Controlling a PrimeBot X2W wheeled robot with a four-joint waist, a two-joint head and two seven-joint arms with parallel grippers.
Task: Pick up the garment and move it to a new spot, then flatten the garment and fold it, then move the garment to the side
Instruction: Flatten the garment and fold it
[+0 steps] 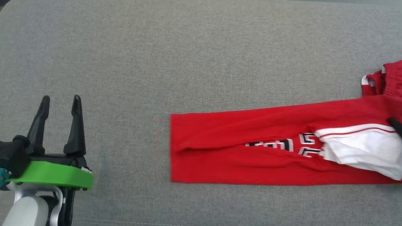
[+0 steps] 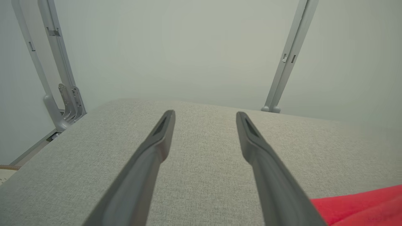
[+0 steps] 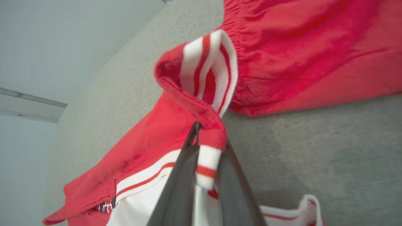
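Step 2, folding, I judge. My right gripper (image 3: 207, 131) is clamped on the striped trim (image 3: 205, 163) of the garment (image 1: 253, 152), which lies at 3 o'clock. The left gripper (image 1: 60, 101) is spread wide and empty. Next: carry the trim toward 9 o'clock.

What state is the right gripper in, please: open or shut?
The right gripper is shut on the garment: its dark fingers pinch the striped trim between them.

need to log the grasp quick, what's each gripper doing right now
Left gripper: open, holding nothing.
Right gripper: closed on the garment.
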